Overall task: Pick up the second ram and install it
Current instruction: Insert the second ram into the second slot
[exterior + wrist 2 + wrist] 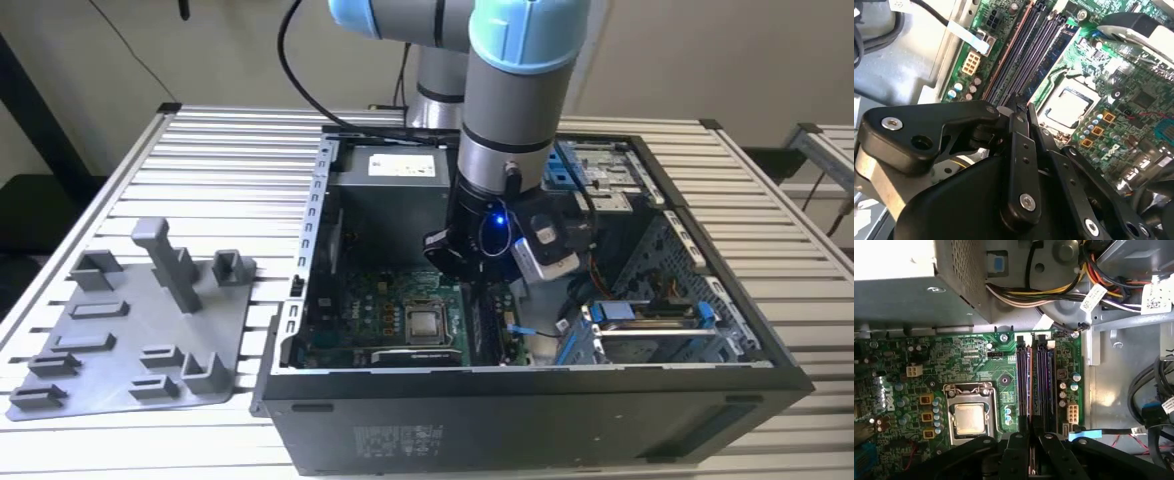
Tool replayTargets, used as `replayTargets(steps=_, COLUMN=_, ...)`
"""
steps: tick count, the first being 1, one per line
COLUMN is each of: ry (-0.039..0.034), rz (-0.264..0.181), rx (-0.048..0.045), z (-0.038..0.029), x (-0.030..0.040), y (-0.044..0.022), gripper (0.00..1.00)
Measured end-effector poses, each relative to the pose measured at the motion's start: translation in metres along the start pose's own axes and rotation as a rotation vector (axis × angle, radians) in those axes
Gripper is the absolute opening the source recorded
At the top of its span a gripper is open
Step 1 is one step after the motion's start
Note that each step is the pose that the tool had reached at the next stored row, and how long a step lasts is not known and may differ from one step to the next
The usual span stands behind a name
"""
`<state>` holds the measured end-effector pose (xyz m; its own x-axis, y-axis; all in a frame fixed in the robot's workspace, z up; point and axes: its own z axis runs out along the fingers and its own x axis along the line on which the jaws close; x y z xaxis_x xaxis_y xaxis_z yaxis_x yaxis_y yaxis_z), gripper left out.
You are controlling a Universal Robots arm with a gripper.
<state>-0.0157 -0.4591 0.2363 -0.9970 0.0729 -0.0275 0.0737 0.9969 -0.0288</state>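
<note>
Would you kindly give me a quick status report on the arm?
Gripper down inside the computer case, over the memory slots. Processor socket beside them.

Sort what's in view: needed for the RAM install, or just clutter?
Job:
- gripper, above the slots
- memory slots
- green motherboard
- grey tray beside the case, on the exterior view's left

Not part of it:
- processor socket
- power supply
- cable bundle

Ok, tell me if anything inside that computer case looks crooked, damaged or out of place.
Nothing stands out. The gripper sits low over the memory slots of the motherboard; the slots run straight and parallel, with no visible damage.
</note>
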Motion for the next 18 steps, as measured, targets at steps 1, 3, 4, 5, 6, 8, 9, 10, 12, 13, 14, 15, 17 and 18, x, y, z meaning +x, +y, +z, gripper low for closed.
replayTargets(steps=1, ry=0.0, rz=0.0, rx=0.0, z=0.0, x=0.0, y=0.0, gripper=0.14)
replayTargets(steps=3, ry=-0.0001, rz=0.0, rx=-0.0004, z=0.0011, x=0.0, y=0.0001, gripper=0.14)
replayTargets(steps=4, ry=-0.0001, rz=0.0, rx=-0.0002, z=0.0022, x=0.0, y=0.0001, gripper=0.14)
replayTargets(steps=5, ry=0.0, rz=0.0, rx=0.0, z=0.0029, x=0.0, y=0.0001, gripper=0.14)
replayTargets(steps=6, ry=0.0, rz=0.0, rx=0.0, z=0.0036, x=0.0001, y=0.0001, gripper=0.14)
replayTargets(steps=8, ry=0.0, rz=0.0, rx=0.0001, z=0.005, x=0.0001, y=0.0001, gripper=0.14)
replayTargets(steps=9, ry=0.0, rz=0.0, rx=0.0002, z=0.0051, x=0.0001, y=-0.0002, gripper=0.14)
replayTargets(steps=10, ry=0.0, rz=0.0, rx=0.0002, z=0.0054, x=0.0001, y=-0.0008, gripper=0.14)
replayTargets(steps=12, ry=-0.0001, rz=0.0, rx=-0.0002, z=0.0072, x=0.0001, y=-0.001, gripper=0.14)
replayTargets(steps=13, ry=-0.0001, rz=0.0, rx=-0.0001, z=0.0085, x=0.0002, y=-0.001, gripper=0.14)
replayTargets(steps=14, ry=0.0, rz=0.0, rx=0.0, z=0.0099, x=0.0002, y=-0.001, gripper=0.14)
replayTargets(steps=15, ry=0.0, rz=0.0, rx=0.0, z=0.0109, x=0.0002, y=-0.001, gripper=0.14)
replayTargets(steps=17, ry=0.0, rz=0.0, rx=0.0003, z=0.0118, x=0.0002, y=-0.001, gripper=0.14)
replayTargets(steps=18, ry=0.0, rz=0.0, rx=0.0002, z=0.0121, x=0.0002, y=-0.001, gripper=0.14)
